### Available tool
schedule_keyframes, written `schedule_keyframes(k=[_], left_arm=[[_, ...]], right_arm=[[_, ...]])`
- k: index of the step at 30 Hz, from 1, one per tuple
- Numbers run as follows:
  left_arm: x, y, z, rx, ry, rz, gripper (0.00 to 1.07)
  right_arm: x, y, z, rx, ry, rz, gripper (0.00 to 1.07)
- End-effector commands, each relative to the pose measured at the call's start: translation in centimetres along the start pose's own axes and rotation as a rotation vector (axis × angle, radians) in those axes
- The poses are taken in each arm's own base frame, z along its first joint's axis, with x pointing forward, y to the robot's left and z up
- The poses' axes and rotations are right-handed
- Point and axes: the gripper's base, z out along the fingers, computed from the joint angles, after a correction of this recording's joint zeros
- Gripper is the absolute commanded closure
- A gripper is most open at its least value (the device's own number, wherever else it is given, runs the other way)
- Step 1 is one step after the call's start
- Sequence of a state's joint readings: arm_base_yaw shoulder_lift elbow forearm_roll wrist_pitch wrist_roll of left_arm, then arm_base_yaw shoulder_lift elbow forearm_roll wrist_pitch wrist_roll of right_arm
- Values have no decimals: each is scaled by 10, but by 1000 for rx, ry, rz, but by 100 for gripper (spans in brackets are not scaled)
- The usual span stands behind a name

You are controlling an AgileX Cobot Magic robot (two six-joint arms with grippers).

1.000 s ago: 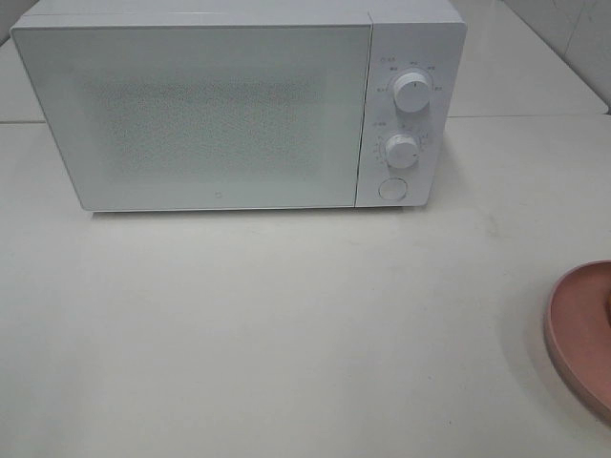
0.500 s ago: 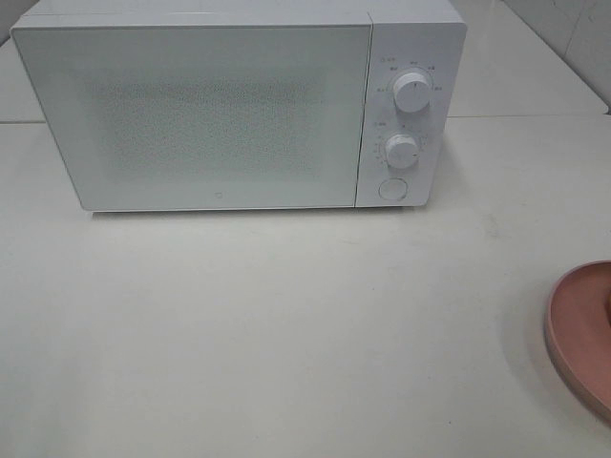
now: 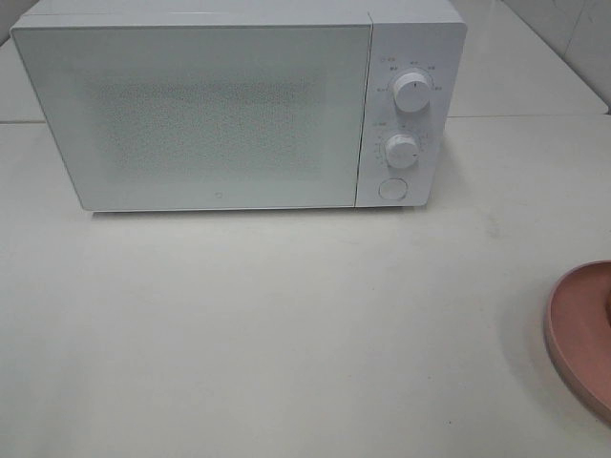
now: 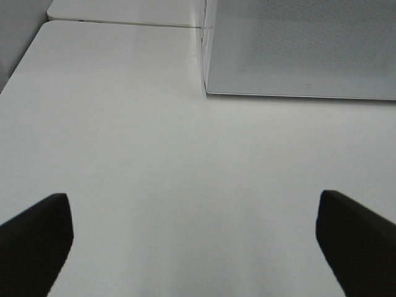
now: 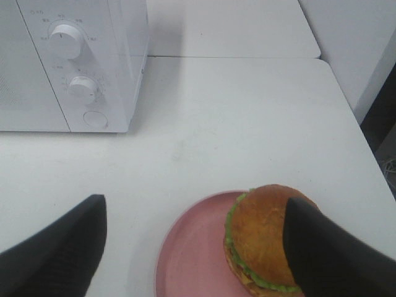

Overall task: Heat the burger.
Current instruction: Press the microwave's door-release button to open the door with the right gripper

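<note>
The burger, with a golden-brown bun and a green lettuce frill, sits on a round pink plate in the right wrist view. My right gripper hangs open above the plate; one dark finger overlaps the burger's edge, and the other stands well off from it. The white microwave stands at the back of the table with its door shut. Over bare table in front of the microwave's door, my left gripper is wide open and holds nothing. Only the plate's rim shows in the exterior high view, and neither gripper appears there.
Two round knobs and a round button sit on the microwave's right panel. The white table stretches in front of it. The table's right edge runs close beside the plate, with a wall beyond.
</note>
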State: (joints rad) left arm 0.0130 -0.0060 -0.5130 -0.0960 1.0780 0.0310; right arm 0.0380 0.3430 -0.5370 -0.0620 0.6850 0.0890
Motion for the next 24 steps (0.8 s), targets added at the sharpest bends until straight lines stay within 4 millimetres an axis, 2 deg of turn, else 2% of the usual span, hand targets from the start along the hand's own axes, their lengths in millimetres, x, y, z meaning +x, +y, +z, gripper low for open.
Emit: schedule_keyframes(k=[1, 8, 16, 24], left_arm=[[1, 0, -3, 1, -34, -2, 6], [1, 0, -3, 1, -34, -2, 6], [1, 0, -3, 1, -34, -2, 6], [1, 0, -3, 1, -34, -2, 6]], right_arm=[[-9, 1, 5, -4, -40, 7, 31], [-21, 3, 29, -10, -40, 2, 31], [-28, 5, 50, -15, -21, 6, 31], [-33, 7, 81, -23, -40, 13, 31]])
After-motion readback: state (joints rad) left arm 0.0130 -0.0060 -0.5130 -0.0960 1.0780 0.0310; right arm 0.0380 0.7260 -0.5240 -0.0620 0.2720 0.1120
